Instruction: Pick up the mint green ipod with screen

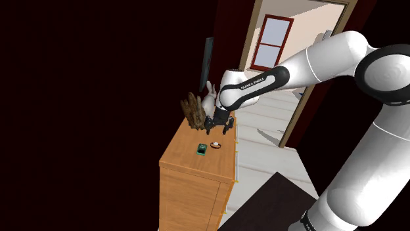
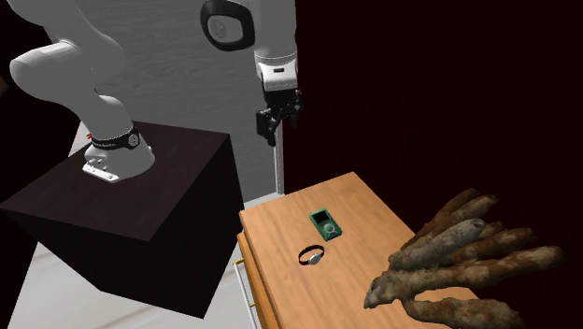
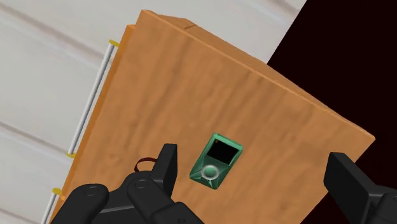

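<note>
white arm [image 1: 315, 62] stretched out, wrist bent down; end effector [image 1: 219, 128] pointing down, fingers spread wide

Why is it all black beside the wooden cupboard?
Shoulder view: the black area beside the cupboard is just not drawn, and the doorway behind is bright. Wrist view: the green ipod and cupboard top are evenly lit, without glare.

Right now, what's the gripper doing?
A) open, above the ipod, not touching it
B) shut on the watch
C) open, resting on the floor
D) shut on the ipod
A: in the wrist view the gripper has its fingers wide apart, and the green ipod lies flat on the wooden dresser below, untouched by either finger.
</note>
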